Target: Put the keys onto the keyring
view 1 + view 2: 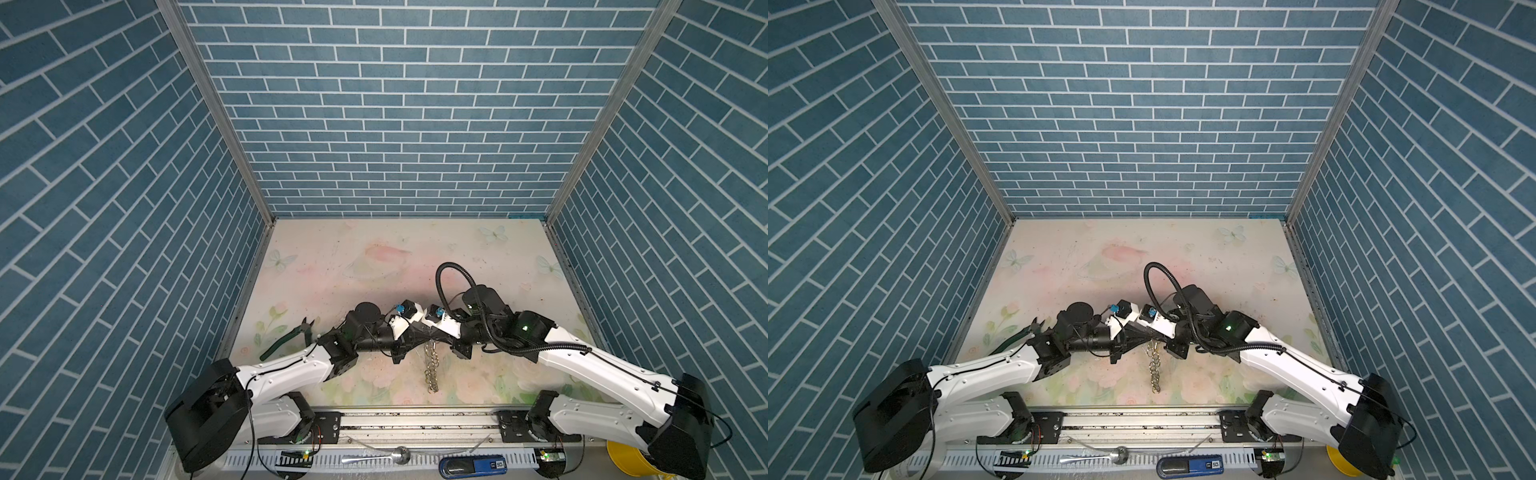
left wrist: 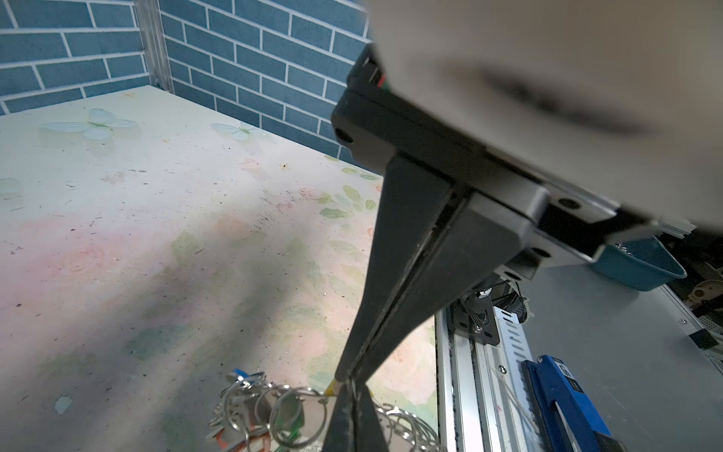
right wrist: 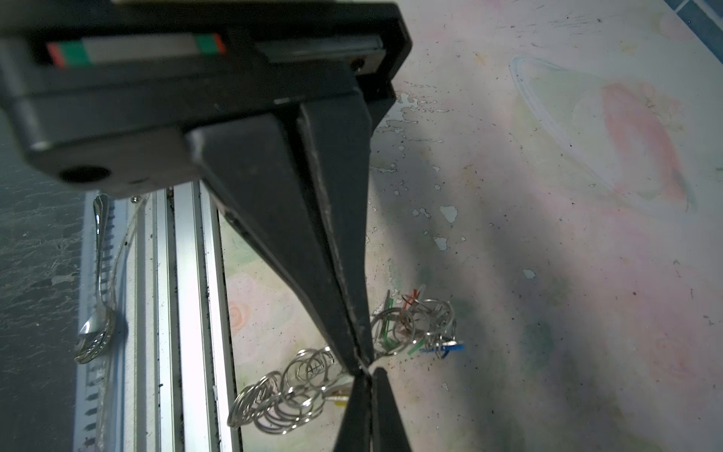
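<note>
My left pincer (image 2: 349,381) has its jaws together, with a yellow tag (image 2: 332,387) peeping out at the tip; I cannot tell whether it truly nips that key. Tip to tip against it, my right pincer (image 3: 362,366) is clamped on the keyring (image 1: 431,365), whose chain of silver rings hangs from the 2 tips toward the table (image 1: 374,257). I cannot make out its black hoop. The keys (image 3: 410,328), tagged green, red and blue, dangle among the rings beside the tips. My worry: both grips look like thin pinches, so a pull apart or a twist could slip a ring free and drop the bunch
</note>
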`<state>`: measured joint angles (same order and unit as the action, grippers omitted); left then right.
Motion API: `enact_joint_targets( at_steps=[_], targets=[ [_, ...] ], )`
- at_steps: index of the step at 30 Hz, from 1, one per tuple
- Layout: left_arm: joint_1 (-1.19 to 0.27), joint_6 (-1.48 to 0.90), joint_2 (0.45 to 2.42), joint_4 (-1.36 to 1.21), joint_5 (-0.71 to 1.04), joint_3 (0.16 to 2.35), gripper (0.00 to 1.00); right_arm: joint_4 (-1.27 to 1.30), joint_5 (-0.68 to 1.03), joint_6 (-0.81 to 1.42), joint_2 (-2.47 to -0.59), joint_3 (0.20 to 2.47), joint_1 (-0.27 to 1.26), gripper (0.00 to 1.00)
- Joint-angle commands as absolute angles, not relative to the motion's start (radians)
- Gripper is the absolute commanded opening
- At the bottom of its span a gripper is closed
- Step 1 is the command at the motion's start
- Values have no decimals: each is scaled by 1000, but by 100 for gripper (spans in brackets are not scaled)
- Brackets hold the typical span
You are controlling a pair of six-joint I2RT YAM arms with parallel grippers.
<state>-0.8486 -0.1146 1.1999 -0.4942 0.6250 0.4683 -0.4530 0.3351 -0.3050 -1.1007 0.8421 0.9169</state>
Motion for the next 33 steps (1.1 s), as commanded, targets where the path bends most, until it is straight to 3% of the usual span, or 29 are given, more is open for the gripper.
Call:
enact_joint_targets(
  at_steps=[1, 10, 15, 28, 33],
  targets=[
    [-868, -108, 1213, -518, 655, 442, 0, -343, 381, -277, -1089, 820, 918, 0],
    [-868, -87, 1186, -612, 623, 372, 0, -220, 417, -176, -971, 691, 867, 22],
    [-868, -94, 1206, -700, 617, 341, 0, -51, 446, -146, -926, 553, 867, 22],
    [-868, -129, 1230, -851, 578, 296, 0, -13, 442, -86, -902, 498, 870, 19],
    [-867, -149, 1257, -993, 581, 256, 0, 45, 455, -31, -864, 452, 870, 23]
  ],
)
